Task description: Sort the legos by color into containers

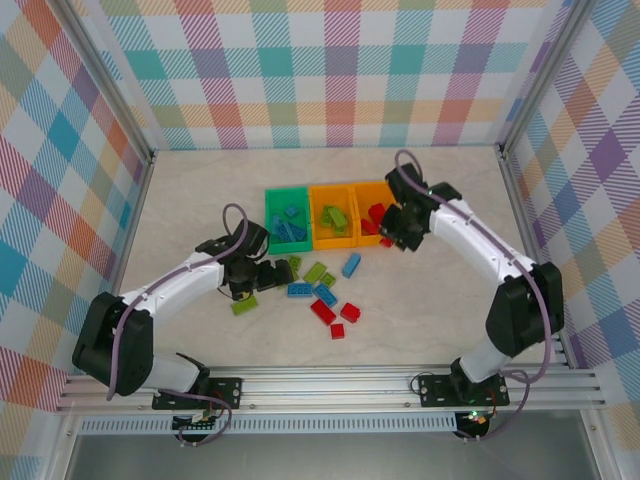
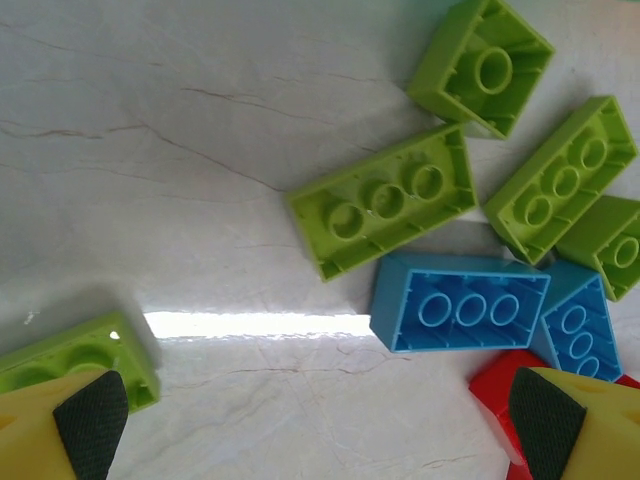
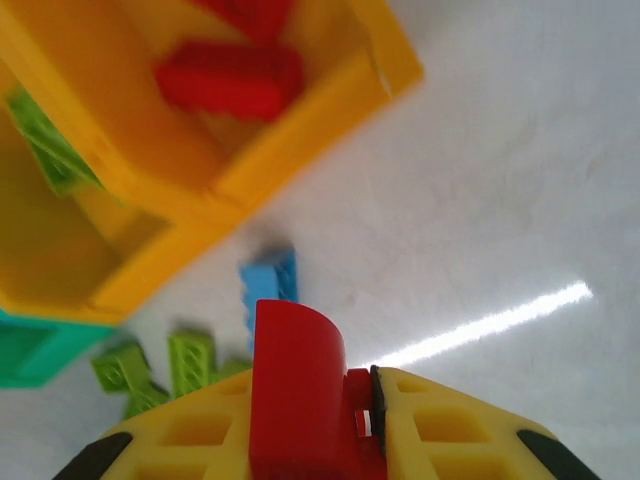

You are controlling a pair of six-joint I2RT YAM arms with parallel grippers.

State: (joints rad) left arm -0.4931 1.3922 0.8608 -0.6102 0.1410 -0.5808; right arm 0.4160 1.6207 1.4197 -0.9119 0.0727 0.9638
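Observation:
My right gripper [image 3: 322, 425] is shut on a red lego [image 3: 298, 390] that stands up between its yellow fingers, just in front of the right orange container [image 3: 300, 130], which holds red legos [image 3: 230, 78]. From above, that gripper [image 1: 397, 238] hangs at this container's [image 1: 362, 188] near edge. The middle orange container [image 1: 318, 190] holds lime legos and the green container [image 1: 270, 194] blue ones. My left gripper [image 2: 318, 430] is open above bare table, with lime legos [image 2: 385, 200], two blue legos [image 2: 462, 302] and a red lego [image 2: 495, 385] around it.
Loose legos lie in front of the containers: lime [image 1: 243, 305], blue [image 1: 351, 265] and red [image 1: 322, 311]. Plaid walls and metal rails [image 1: 330, 382] enclose the table. Bare table stretches left of the green container and right of the orange ones.

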